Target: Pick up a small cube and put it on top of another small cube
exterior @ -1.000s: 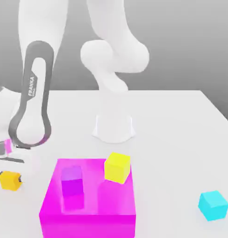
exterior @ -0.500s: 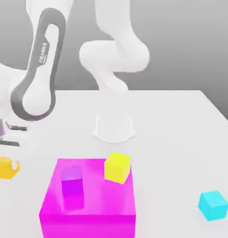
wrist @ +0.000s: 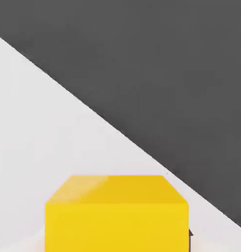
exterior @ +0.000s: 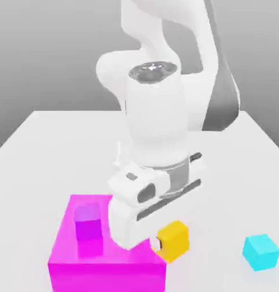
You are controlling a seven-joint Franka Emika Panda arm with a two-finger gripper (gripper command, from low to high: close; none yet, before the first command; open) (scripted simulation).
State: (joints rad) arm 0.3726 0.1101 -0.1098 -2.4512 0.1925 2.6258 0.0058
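In the exterior view, the white arm is leaning forward over the white table [exterior: 45, 131], and its hand is hanging low above the front of the scene. The gripper [exterior: 160, 244] is pinching the small orange cube [exterior: 175, 240], its jaws drawn in tight against the cube's sides. The cube is sitting at the very tip of the tool, lifted clear of the table, and is sticking out toward the exterior view's right of the hand. Directly beneath and behind the hand, the big magenta block [exterior: 99, 256] is resting on the table; its upper right corner is lying just under the gripper, and a small purple cube on its top is showing on the far side of the hand from the orange cube. Well apart from the tool, toward the exterior view's right, the cyan cube [exterior: 261, 252] is standing alone on the table.

In the hand view, the orange cube [wrist: 116, 214] is sitting right up against the camera, gripped at the tool's tip. Beyond it, the pale table [wrist: 53, 128] is stretching away to a slanting edge, with a dark grey backdrop past that edge.
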